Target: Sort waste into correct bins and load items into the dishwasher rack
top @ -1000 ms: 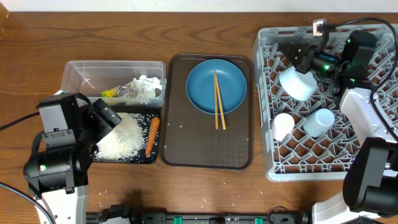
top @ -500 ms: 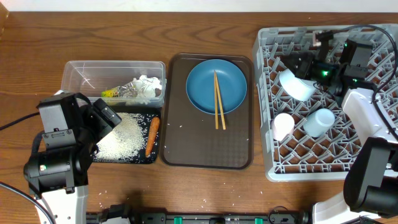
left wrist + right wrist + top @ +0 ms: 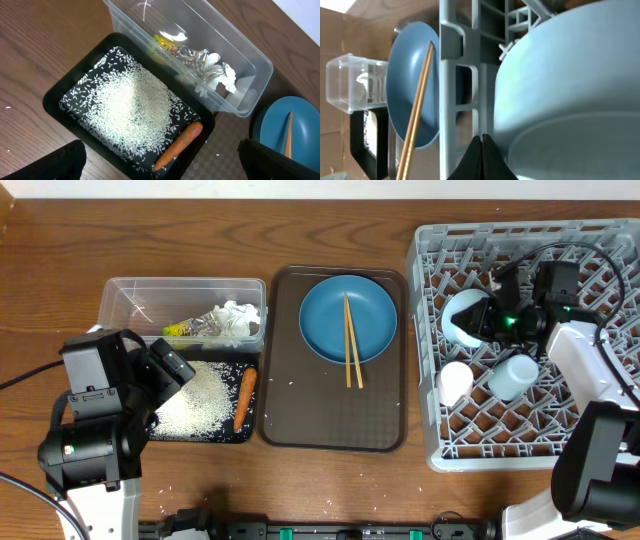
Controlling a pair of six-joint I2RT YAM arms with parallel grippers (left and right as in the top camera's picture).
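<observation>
The pale blue bowl [image 3: 462, 318] [image 3: 570, 90] lies tipped on its side in the grey dishwasher rack [image 3: 430, 430]. My right gripper [image 3: 484, 320] [image 3: 482, 137] is shut, fingers pressed together against the bowl's outer wall, with nothing showing between them. A white-pink cup [image 3: 455, 383] and a light blue cup [image 3: 515, 375] sit in the rack. The blue plate [image 3: 330, 320] carries the chopsticks [image 3: 352, 345]. My left gripper [image 3: 170, 375] [image 3: 165, 165] hangs open over the black tray [image 3: 200, 437], which holds rice [image 3: 130, 115] and the carrot [image 3: 179, 145]. Crumpled paper [image 3: 235, 320] lies in the clear tub [image 3: 130, 295].
The plate rests on a dark brown serving tray [image 3: 335, 420] between the bins and the rack. A few loose rice grains lie on the wooden table [image 3: 60, 290] in front of the black tray. The rack wall [image 3: 455, 75] stands between the bowl and the plate.
The right gripper has come down and to the left inside the rack. The bowl has gone with it and turned from a raised tilt onto its side. The left arm is still.
</observation>
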